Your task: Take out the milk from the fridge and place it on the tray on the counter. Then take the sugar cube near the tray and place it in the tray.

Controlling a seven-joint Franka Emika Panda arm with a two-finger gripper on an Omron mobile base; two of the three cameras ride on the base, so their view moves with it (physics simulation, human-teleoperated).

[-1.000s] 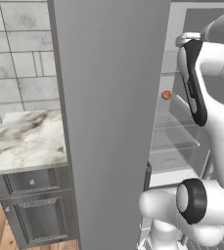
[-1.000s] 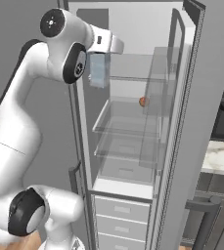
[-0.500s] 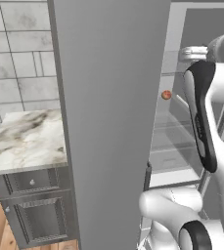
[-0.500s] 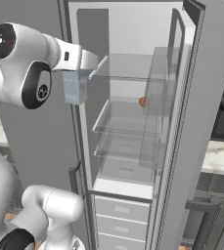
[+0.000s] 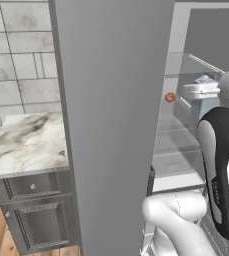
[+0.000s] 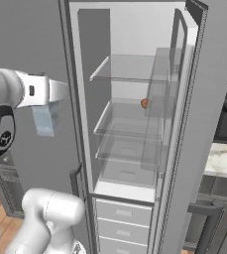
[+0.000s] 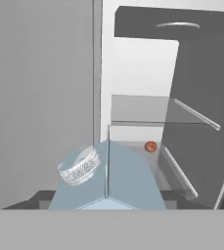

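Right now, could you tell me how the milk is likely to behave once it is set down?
The milk is tall and narrow, so it could tip if nudged. Its flat sides look stiff enough to grip, and its square shape should not roll.

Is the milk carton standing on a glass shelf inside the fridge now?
No, the milk hangs from the tool outside the fridge, left of its opening.

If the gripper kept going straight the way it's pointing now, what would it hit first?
Probably the fridge interior: the gripper, shut on the milk, points toward the glass shelves. Depth is unclear.
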